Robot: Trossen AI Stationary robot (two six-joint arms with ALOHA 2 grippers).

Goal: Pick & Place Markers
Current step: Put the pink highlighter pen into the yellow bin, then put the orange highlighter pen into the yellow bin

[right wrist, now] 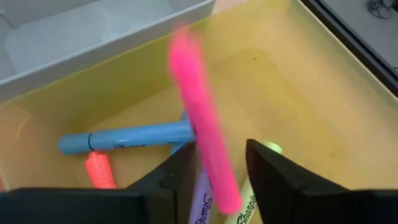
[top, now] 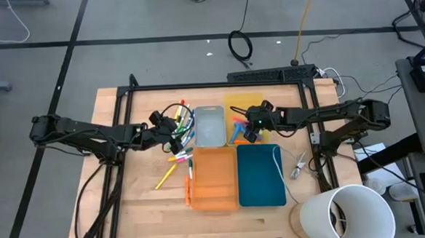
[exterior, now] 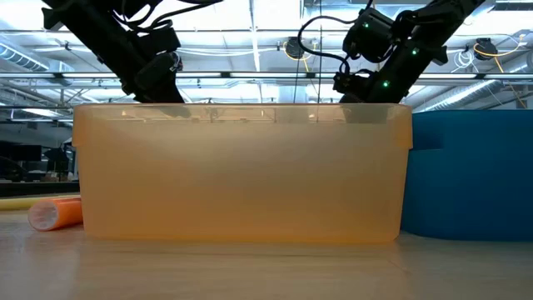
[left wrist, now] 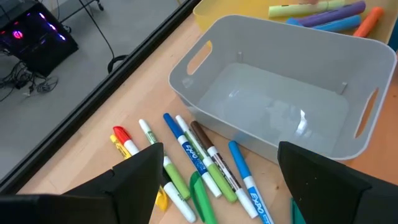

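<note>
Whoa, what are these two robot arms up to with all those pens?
They are sorting markers into trays. The right claw, over the yellow tray, has a pink marker between its fingers, blurred as if dropping. A blue marker already lies there. The left claw hangs open over loose markers beside an empty grey tray.

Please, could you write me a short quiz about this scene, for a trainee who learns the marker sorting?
1. True or false: the open left gripper hovers over markers lying beside the empty grey tray.
2. Which tray is under the right gripper? A yellow, B orange, C blue.
3. What colour is the blurred marker at the right gripper?
Key: 1 true; 2 A, the yellow tray; 3 pink.
</note>
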